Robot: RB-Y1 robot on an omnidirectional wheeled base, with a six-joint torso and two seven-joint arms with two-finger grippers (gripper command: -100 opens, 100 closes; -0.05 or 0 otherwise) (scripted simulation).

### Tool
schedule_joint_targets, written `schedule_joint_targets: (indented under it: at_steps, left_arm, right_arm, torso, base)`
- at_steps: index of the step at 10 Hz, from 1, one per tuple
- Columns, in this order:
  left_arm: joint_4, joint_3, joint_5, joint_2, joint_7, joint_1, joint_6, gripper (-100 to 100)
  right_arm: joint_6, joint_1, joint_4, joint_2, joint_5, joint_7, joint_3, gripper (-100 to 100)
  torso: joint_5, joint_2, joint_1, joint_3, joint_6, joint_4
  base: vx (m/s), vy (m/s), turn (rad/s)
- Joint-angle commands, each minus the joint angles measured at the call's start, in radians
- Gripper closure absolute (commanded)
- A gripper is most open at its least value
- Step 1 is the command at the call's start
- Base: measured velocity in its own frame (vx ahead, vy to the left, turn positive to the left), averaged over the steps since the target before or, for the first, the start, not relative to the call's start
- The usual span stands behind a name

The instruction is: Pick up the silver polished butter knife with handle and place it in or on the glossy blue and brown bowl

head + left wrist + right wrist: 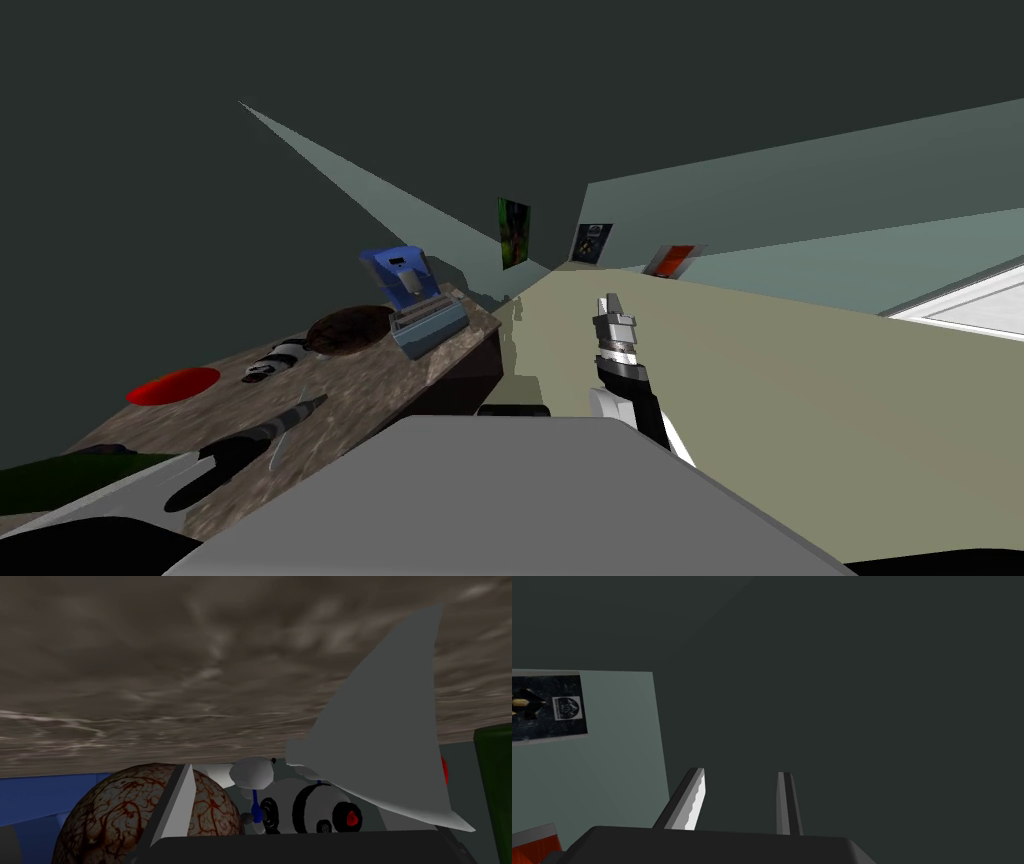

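- Grey and plain, the butter knife (380,726) is clenched in the left gripper (305,405) and carried clear of the worktop (360,390). Its broad blade is seen close beside the fingers, slanting back past the gripper's dark body.
- One of the left fingers (175,811) is seen bare in front of the bowl. The other is hidden behind the blade, so the grasp is read from the knife being held off the surface.
- The left arm is stretched low and nearly level over the worktop, and its shadow is cast on the marbled brown surface beneath. The hand is rolled over, so the worktop is seen overhead in the left wrist view.
- The bowl (350,330), brown with dark red veins, stands on the worktop straight ahead of the fingertips, near them but apart.
- A white toy-like thing with black wheels (305,811) is seen ahead of the fingers, just beside the bowl on the knife's side. A flat red disc (172,386) lies farther out on that side.
- A blue and grey machine (415,300) is set beyond the bowl, at the worktop's far end.
- A dark green thing (495,791) is seen beside the gripper's body, outward of the knife.
- Bare worktop is seen beneath the fingers and between them and the bowl. The worktop's long edge runs on the side of the fingers away from the toy-like thing, and olive floor (800,400) lies open past it.
- The right gripper (610,305) is held up over the floor, well apart from the worktop. Its fingers (694,801) are parted, with nothing between them.
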Motion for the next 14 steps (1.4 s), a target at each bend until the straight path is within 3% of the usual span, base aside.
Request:
schedule_joint_targets:
  at_steps: [1,2,3,4,5,9,10,11,14]
  left_arm:
    - [0.026,-0.009,-0.018,0.0,0.035,-0.009,-0.016,-100]
    - [0.059,-0.018,-0.052,0.004,0.073,-0.009,-0.038,-100]
    - [0.059,-0.018,-0.052,0.004,0.084,-0.009,-0.038,-100]
    - [0.05,-0.013,-0.049,0.001,0.071,-0.004,-0.034,-100]
    - [0.051,-0.013,-0.05,0.001,0.076,-0.004,-0.036,100]
    - [0.051,-0.011,-0.048,0.0,0.08,-0.005,-0.035,100]
    - [0.051,-0.011,-0.048,0.0,0.08,-0.005,-0.036,0]
    - [0.026,-0.009,-0.018,0.0,0.035,-0.009,-0.016,100]
    - [-0.039,0.009,0.05,-0.008,-0.046,-0.008,0.028,100]
  right_arm:
    - [0.0,0.0,0.0,0.0,0.0,0.0,0.0,0]
    - [0.0,0.0,0.0,0.0,0.0,0.0,0.0,0]
    - [0.0,0.0,0.0,0.0,0.0,0.0,0.0,0]
    - [0.0,0.0,0.0,0.0,0.0,0.0,0.0,0]
    - [0.0,0.0,0.0,0.0,0.0,0.0,0.0,0]
    - [0.0,0.0,0.0,0.0,0.0,0.0,0.0,0]
    - [0.0,0.0,0.0,0.0,0.0,0.0,0.0,0]
    - [0.0,0.0,0.0,0.0,0.0,0.0,0.0,0]
    - [0.0,0.0,0.0,0.0,0.0,0.0,0.0,0]
  torso:
    - [0.0,0.0,0.0,0.0,0.0,0.0]
    - [0.0,0.0,0.0,0.0,0.0,0.0]
    - [0.0,0.0,0.0,0.0,0.0,0.0]
    - [0.0,0.0,0.0,0.0,0.0,0.0]
    - [0.0,0.0,0.001,0.0,0.0,0.0]
    - [0.0,-0.001,0.001,-0.001,0.002,-0.001]
    - [0.0,-0.001,0.001,-0.001,0.001,-0.001]
    - [0.001,-0.001,0.002,-0.001,0.001,-0.001]
    - [0.001,-0.001,0.003,-0.001,0.001,-0.001]
  base:
    - [0.003,-0.015,-0.044]
    - [0.0,-0.02,-0.105]
    - [-0.001,-0.015,-0.038]
    - [0.0,-0.005,0.003]
    - [0.0,0.0,0.0]
    - [0.0,0.001,0.005]
    - [0.0,0.0,0.0]
    - [-0.001,0.015,0.102]
    - [-0.003,0.024,0.08]
